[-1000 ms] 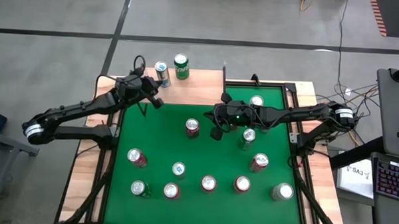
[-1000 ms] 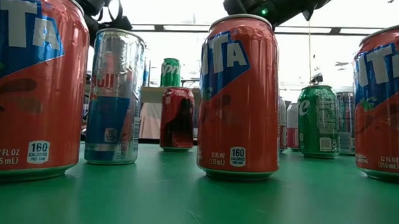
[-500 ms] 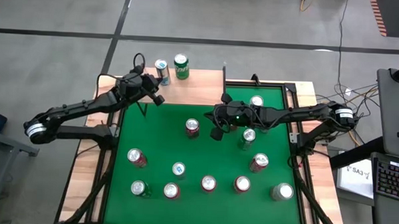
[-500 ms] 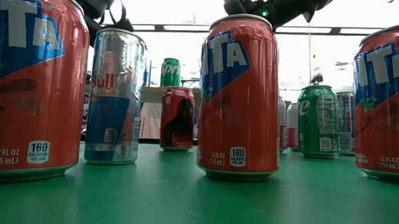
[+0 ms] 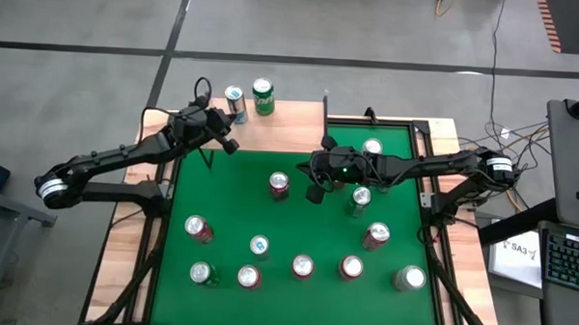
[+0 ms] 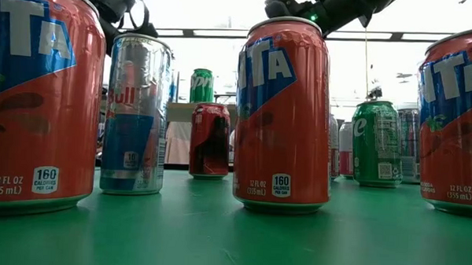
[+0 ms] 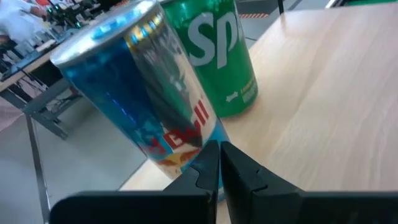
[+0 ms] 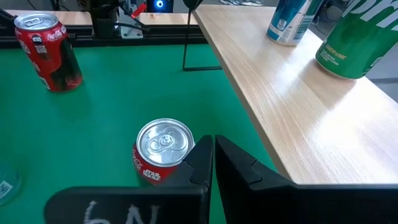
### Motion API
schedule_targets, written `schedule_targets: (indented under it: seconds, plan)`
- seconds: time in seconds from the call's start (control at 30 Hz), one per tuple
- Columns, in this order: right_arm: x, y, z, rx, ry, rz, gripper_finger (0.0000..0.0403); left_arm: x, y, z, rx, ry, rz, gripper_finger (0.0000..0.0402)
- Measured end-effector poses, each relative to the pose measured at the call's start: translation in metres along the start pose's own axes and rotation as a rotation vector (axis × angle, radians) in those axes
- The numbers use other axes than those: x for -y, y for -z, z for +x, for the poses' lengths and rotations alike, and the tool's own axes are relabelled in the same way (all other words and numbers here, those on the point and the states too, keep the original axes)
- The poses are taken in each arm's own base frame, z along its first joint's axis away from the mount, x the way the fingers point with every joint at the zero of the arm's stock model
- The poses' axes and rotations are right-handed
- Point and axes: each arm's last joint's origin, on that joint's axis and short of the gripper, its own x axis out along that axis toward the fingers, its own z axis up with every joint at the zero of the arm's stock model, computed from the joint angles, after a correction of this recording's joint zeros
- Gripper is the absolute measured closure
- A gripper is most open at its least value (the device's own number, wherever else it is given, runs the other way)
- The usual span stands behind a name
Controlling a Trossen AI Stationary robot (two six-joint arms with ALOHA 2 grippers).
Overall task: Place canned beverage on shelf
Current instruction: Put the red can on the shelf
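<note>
The shelf (image 5: 291, 129), a light-wood board on thin black legs, stands at the far left of the green table (image 5: 235, 204). A blue and silver can (image 5: 235, 105) and a green Sprite can (image 5: 263, 96) stand upright on it, side by side. My left gripper (image 7: 219, 163) is shut, and its tips are right at the lower wall of the blue can (image 7: 143, 87). My right gripper (image 8: 211, 158) is shut and holds nothing. It hovers over the table middle beside a red cola can (image 8: 163, 152) that stands on the green top. My left gripper comes at the blue can's lower wall (image 7: 186, 146) nearly level from the table's left side, fingers shut. The tips show in front of the can; whether they touch it, I cannot tell. The can stands on the shelf.
Several more cans stand about the green table, among them a red one (image 5: 198, 229), a slim one (image 5: 259, 245), a green one (image 5: 361, 197) and a row along the near edge (image 5: 302, 267). A black shelf leg (image 8: 186, 43) stands at the board's edge.
</note>
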Motion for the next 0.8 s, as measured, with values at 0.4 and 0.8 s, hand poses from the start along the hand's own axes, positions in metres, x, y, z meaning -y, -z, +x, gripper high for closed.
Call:
schedule_targets:
  seconds: [0.4,0.8]
  plan:
    - [0.0,0.0,0.0,0.0,0.0,0.0,0.0394,0.0017,0.0052,-0.0002,-0.053,0.017,-0.028,0.0402]
    - [0.0,0.0,0.0,0.0,0.0,0.01,0.0394,0.0016,0.0051,-0.0003,-0.051,0.016,-0.04,0.0402]
